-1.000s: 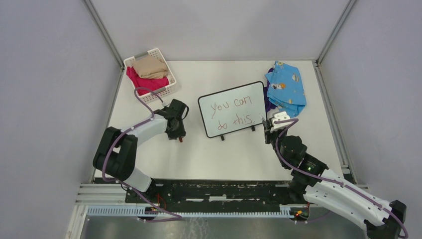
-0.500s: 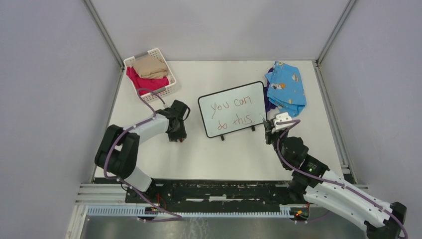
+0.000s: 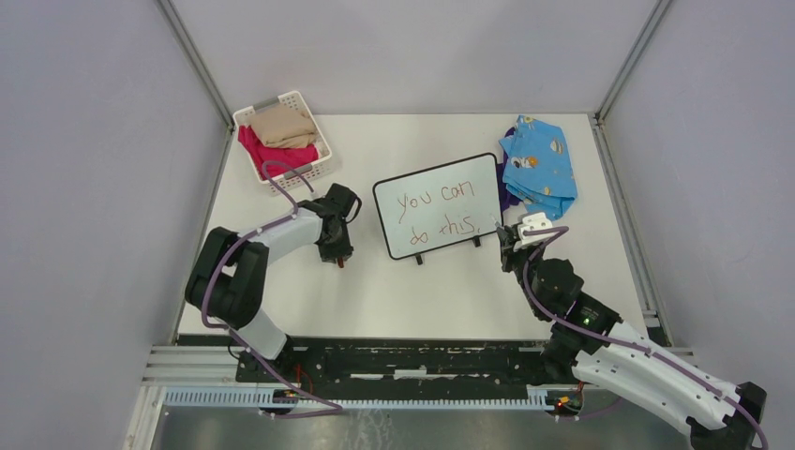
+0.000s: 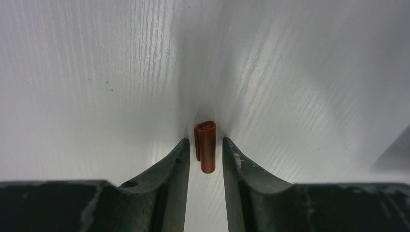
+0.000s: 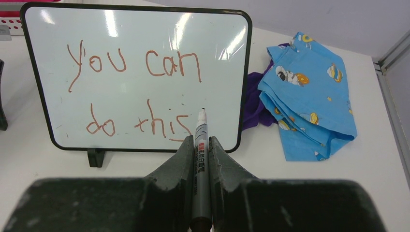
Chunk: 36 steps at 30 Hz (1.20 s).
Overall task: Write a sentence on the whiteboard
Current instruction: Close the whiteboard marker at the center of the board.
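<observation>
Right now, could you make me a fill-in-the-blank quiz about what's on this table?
1. The whiteboard reads "you can do ____".
2. The right claw is shut on a ____.
3. The cap between the left claw fingers is ____.
4. The patterned cloth right of the whiteboard is ____.
Missing words: this; marker; red; blue.

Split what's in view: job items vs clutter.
Job: whiteboard; marker in the right gripper; red cap at the left gripper.
Lying about: basket of clothes; blue patterned cloth; purple cloth by it.
</observation>
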{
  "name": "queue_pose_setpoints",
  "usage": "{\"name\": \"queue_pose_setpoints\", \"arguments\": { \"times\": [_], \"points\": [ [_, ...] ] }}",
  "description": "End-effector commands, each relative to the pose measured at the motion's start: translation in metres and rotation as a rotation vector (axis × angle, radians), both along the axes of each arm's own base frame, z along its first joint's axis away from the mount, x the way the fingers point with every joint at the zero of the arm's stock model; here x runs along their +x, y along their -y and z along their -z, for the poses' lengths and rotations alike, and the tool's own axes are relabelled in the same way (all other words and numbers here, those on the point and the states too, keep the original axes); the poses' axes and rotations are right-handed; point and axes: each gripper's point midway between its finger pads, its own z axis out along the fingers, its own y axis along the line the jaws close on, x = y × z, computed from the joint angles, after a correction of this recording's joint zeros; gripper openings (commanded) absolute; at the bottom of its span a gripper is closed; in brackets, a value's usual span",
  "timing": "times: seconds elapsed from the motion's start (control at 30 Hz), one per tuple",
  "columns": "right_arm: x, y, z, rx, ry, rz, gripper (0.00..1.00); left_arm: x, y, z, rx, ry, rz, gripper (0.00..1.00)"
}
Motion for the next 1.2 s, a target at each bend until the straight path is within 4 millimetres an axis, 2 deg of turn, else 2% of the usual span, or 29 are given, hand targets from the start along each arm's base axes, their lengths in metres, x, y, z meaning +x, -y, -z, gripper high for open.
{"name": "queue_pose_setpoints", "arguments": {
  "times": [0.0, 0.3, 0.5, 0.63, 0.67, 0.77, 0.87, 1.0, 1.17],
  "points": [
    [0.001, 0.002, -0.011, 0.037, 0.025, 0.026, 0.00, 0.000, -0.005, 0.011, 0.040, -0.018, -0.005, 0.37],
    [0.002, 0.002, -0.010, 0.035, 0.021, 0.025, 0.00, -0.010, -0.007, 0.020, 0.032, -0.034, -0.008, 0.29],
    [0.002, 0.001, -0.010, 0.030, 0.018, 0.024, 0.00, -0.014, -0.007, 0.022, 0.027, -0.036, -0.010, 0.20],
    [0.002, 0.001, -0.012, 0.031, 0.016, 0.023, 0.00, -0.007, -0.006, 0.010, 0.006, 0.023, -0.028, 0.05],
    [0.002, 0.001, -0.012, 0.031, 0.016, 0.024, 0.00, -0.003, -0.005, 0.003, -0.004, 0.055, -0.036, 0.02],
    [0.002, 0.000, -0.014, 0.022, 0.015, 0.023, 0.00, 0.012, -0.003, -0.027, -0.029, 0.162, -0.051, 0.02],
    [0.004, 0.000, -0.024, 0.012, 0.023, 0.024, 0.00, 0.027, -0.005, -0.066, -0.037, 0.274, -0.053, 0.02],
    [0.008, 0.002, -0.047, -0.020, 0.063, 0.038, 0.00, 0.044, -0.004, -0.127, -0.065, 0.432, -0.041, 0.02],
    [0.016, 0.000, -0.089, -0.091, 0.130, 0.044, 0.00, 0.052, -0.001, -0.208, -0.154, 0.670, -0.013, 0.02]
  ]
}}
